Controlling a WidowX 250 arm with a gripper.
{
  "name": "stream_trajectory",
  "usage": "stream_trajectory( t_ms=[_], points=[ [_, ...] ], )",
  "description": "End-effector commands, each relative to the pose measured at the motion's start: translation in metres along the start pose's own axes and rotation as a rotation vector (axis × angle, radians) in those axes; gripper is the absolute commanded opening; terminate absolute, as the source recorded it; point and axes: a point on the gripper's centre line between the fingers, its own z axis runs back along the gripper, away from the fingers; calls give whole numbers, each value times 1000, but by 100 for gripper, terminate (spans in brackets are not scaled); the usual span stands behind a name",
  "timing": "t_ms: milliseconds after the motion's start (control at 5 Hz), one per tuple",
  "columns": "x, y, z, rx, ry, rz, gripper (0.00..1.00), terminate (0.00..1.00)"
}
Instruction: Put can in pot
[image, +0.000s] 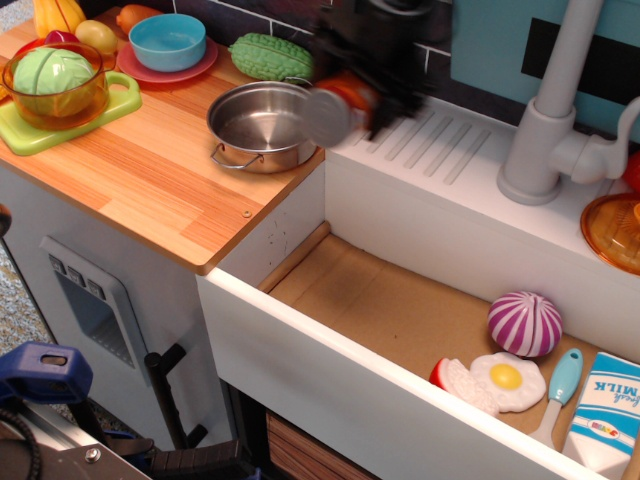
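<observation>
The can (336, 108), orange-red with a grey metal end facing me, is held in the air by my black gripper (352, 96), which is blurred with motion. It hangs on its side over the right rim of the pot (258, 126). The pot is shiny steel with loop handles, stands on the wooden counter and has nothing inside. The gripper is shut on the can, and its upper part runs out of the top of the view.
A green gourd (272, 55) and a blue bowl (167, 40) on a pink plate lie behind the pot. An amber bowl with a cabbage (53, 78) stands at left. A white faucet (552, 120) is at right. The sink basin (400, 310) holds toy food and a milk carton (606, 410).
</observation>
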Motion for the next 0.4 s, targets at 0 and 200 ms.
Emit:
stream_trajectory(
  t_ms=[0,200],
  points=[
    [25,60,-11,71,-135,-74,0,0],
    [27,71,-21,24,-156,-98,100,0]
  ],
)
